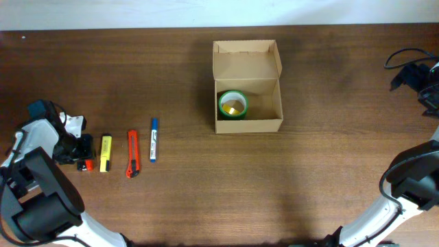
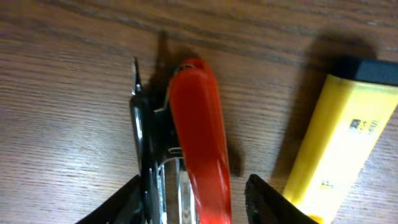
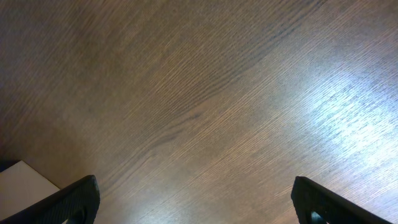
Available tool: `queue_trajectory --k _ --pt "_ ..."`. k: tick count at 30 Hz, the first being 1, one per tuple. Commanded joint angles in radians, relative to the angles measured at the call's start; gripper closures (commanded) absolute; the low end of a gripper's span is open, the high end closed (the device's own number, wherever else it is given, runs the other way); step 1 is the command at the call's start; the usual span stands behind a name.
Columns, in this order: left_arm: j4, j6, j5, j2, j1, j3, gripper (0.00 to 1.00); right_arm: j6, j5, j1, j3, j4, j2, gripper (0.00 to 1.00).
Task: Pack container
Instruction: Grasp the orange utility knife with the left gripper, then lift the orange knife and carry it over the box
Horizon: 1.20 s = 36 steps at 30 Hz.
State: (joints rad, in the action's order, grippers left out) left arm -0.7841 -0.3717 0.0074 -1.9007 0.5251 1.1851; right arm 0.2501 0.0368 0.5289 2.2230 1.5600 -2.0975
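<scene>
The container [image 1: 248, 125], a tan cardboard box, stands open at mid-table with its flap lid [image 1: 245, 58] leaning back. A green tape roll [image 1: 232, 104] lies in its left half. At the far left my left gripper [image 1: 81, 156] is down at the table around a small red and black stapler [image 2: 198, 124]. The jaws are partly closed. The left finger [image 2: 121, 202] touches the stapler's black side, and a narrow gap separates the right finger [image 2: 264, 199] from the red top. My right gripper [image 3: 196, 199] hangs wide open over bare wood at the far right.
To the right of the stapler lie a yellow highlighter [image 1: 105, 152] [image 2: 339, 143], a red utility knife [image 1: 132, 154] and a blue marker [image 1: 153, 140], side by side. Black cables [image 1: 405, 58] sit at the back right corner.
</scene>
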Motion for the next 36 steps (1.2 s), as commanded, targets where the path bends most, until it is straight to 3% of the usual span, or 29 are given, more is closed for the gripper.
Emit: queue_trajectory --k 1,7,12,18,25,32,36 --pt "0.006 0.012 -0.011 -0.03 0.006 -0.004 0.57 -0.006 0.013 0.002 -0.006 0.006 0.01 0.01" --pt "0.003 0.043 -0.01 -0.089 0.006 -0.004 0.86 -0.006 0.013 0.002 -0.006 0.014 0.01 0.01" --pt "0.001 0.047 -0.003 -0.096 0.005 0.016 0.98 -0.006 0.013 0.002 -0.006 0.014 0.01 0.01" --pt "-0.122 0.046 0.059 -0.096 0.005 0.181 0.99 -0.006 0.013 0.002 -0.006 0.014 0.01 0.01" --pt "-0.315 0.024 0.08 -0.096 -0.045 0.504 0.98 -0.006 0.013 0.002 -0.006 0.014 0.01 0.01" --pt "-0.467 -0.143 0.079 -0.097 -0.186 0.842 0.99 -0.006 0.013 0.002 -0.006 0.013 0.01 0.01" --pt "-0.484 -0.163 0.08 -0.097 -0.306 1.007 0.99 -0.006 0.013 0.002 -0.006 0.013 0.01 0.01"
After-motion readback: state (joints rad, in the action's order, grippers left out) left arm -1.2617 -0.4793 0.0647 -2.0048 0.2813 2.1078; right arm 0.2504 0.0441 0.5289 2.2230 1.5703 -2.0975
